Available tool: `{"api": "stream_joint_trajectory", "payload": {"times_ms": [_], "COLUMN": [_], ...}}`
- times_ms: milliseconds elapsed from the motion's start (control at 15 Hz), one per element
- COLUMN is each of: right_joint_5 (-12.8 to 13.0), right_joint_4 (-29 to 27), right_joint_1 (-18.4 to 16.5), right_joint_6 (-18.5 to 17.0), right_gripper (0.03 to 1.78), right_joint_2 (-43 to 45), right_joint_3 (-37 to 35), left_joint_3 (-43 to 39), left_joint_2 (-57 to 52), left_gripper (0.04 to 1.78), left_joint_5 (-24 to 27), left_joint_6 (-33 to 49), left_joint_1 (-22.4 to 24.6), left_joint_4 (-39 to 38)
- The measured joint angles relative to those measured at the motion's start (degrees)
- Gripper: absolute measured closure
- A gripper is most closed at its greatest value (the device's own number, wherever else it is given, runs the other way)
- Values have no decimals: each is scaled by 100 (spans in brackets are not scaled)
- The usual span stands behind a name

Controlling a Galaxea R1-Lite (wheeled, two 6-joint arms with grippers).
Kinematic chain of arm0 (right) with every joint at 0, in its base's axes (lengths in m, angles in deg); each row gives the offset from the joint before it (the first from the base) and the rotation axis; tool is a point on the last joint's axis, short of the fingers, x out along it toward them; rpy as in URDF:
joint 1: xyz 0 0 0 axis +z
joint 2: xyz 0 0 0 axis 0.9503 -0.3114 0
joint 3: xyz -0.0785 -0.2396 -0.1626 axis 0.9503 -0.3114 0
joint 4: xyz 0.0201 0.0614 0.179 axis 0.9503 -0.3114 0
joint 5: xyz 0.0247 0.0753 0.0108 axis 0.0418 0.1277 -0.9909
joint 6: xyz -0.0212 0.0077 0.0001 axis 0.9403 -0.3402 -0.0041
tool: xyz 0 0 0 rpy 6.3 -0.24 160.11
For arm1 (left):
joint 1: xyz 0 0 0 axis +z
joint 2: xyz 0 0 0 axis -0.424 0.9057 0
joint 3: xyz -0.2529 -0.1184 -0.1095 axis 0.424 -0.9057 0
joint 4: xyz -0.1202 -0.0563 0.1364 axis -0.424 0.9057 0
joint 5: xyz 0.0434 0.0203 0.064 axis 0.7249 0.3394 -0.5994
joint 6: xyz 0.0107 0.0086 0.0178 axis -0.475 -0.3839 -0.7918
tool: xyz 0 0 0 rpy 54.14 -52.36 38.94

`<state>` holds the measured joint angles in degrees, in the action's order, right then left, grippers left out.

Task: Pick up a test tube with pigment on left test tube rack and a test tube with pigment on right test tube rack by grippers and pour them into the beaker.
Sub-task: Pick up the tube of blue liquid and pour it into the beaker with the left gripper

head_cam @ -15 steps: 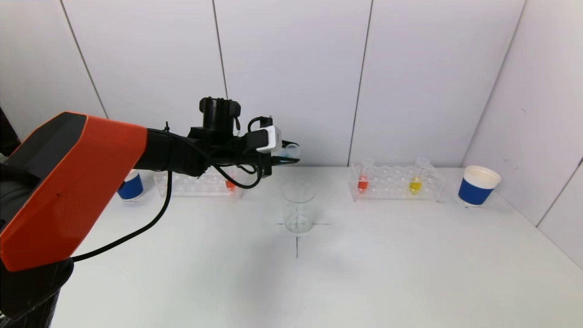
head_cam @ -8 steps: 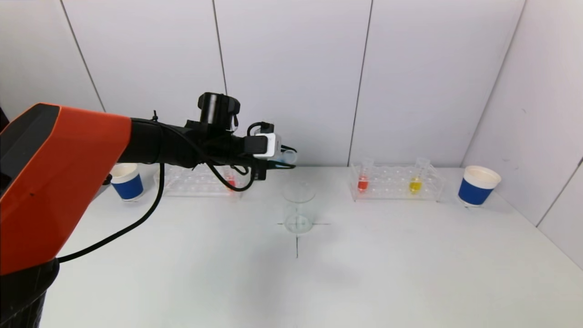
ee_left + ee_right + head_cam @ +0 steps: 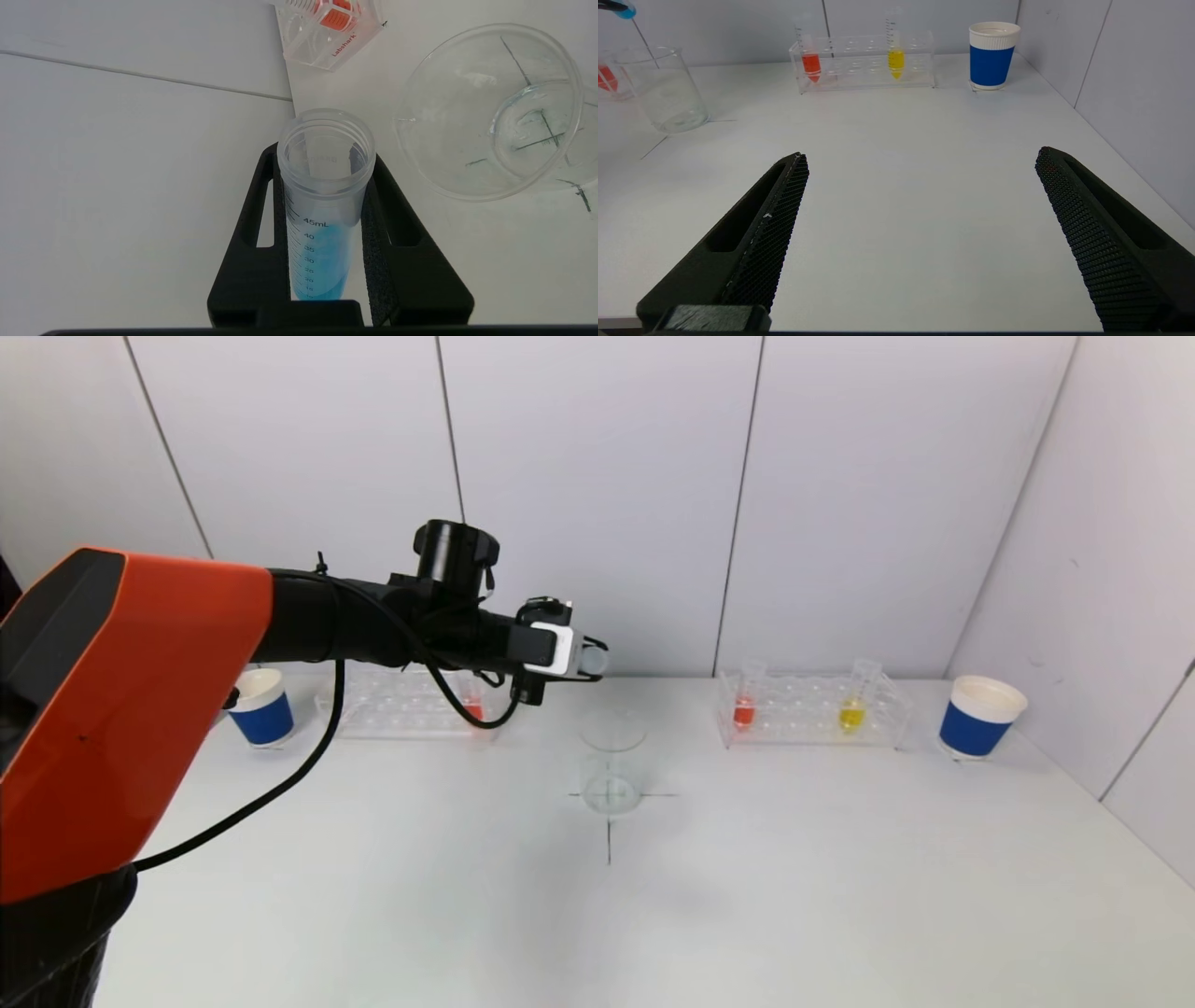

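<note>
My left gripper [image 3: 586, 663] is shut on a clear test tube with blue pigment [image 3: 322, 224], held tilted high above and a little behind the empty glass beaker [image 3: 611, 761]. The beaker shows beside the tube's mouth in the left wrist view [image 3: 490, 112]. The left rack [image 3: 401, 709] holds a red tube [image 3: 473, 711]. The right rack [image 3: 808, 709] holds a red tube [image 3: 744, 709] and a yellow tube [image 3: 851, 714]. My right gripper [image 3: 920, 186] is open and empty, high over the near table, out of the head view.
A blue and white paper cup [image 3: 259, 707] stands left of the left rack, another [image 3: 976, 717] right of the right rack. A black cross [image 3: 609, 821] marks the table under the beaker. Wall panels close the back and right sides.
My left wrist has rolled, tipping the blue tube further over, and the arm has shifted slightly while staying above the beaker. The right gripper has not moved.
</note>
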<state>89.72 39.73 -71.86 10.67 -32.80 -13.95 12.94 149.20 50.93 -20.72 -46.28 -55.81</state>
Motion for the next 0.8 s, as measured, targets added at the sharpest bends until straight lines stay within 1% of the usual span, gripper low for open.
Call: {"api": "stream_joint_trajectory", "payload": {"times_ms": [200, 533, 800], "right_joint_5": [0, -1, 0], "right_joint_4": [0, -2, 0], "right_joint_1": [0, 0, 0], "right_joint_6": [-2, -4, 0], "right_gripper": [4, 4, 4], "right_joint_2": [0, 0, 0], "right_joint_3": [0, 0, 0], "left_joint_3": [12, -46, -226], "left_joint_2": [89, 144, 144], "left_gripper": [137, 137, 137], "left_joint_5": [1, 4, 39], "left_joint_6": [-17, -238, -318], "left_joint_1": [-13, -26, -45], "left_joint_4": [-329, -441, -767]}}
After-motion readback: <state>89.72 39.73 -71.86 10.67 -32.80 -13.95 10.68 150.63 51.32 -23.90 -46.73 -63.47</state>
